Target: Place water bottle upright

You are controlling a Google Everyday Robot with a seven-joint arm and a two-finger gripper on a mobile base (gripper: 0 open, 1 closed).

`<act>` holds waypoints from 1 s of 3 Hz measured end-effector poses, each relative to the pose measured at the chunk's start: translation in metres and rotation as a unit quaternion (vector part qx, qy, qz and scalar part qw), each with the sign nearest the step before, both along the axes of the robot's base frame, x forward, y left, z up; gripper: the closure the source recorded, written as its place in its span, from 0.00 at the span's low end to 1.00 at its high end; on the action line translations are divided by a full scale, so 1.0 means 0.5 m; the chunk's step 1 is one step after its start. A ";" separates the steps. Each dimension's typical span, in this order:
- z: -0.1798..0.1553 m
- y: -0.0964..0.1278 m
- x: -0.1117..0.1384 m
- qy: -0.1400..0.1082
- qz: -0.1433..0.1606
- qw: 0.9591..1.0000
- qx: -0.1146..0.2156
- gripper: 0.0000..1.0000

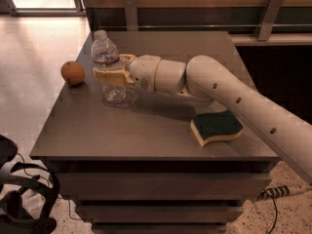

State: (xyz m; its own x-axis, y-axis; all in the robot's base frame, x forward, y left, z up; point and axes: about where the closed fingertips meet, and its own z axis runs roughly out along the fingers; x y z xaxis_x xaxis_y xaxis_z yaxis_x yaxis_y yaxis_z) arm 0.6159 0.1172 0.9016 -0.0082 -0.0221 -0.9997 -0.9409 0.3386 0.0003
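Note:
The water bottle (109,65) stands upright near the left side of the grey table (146,126), clear and ribbed with a white cap on top. My gripper (114,71) reaches in from the right and its tan fingers (110,76) sit on either side of the bottle's middle, shut on it. The bottle's base rests on the tabletop.
An orange (72,73) lies at the table's left edge, just left of the bottle. A green and yellow sponge (216,126) lies at the front right, under my arm. A wall with metal brackets runs behind the table. Black cables lie on the floor at bottom left.

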 end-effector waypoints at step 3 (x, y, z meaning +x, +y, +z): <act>0.001 0.001 0.000 0.000 0.000 1.000 0.000 0.41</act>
State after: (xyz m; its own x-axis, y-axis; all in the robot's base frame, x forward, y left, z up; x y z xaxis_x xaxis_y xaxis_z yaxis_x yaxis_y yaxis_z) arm 0.6158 0.1175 0.9023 -0.0082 -0.0221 -0.9997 -0.9411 0.3381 0.0002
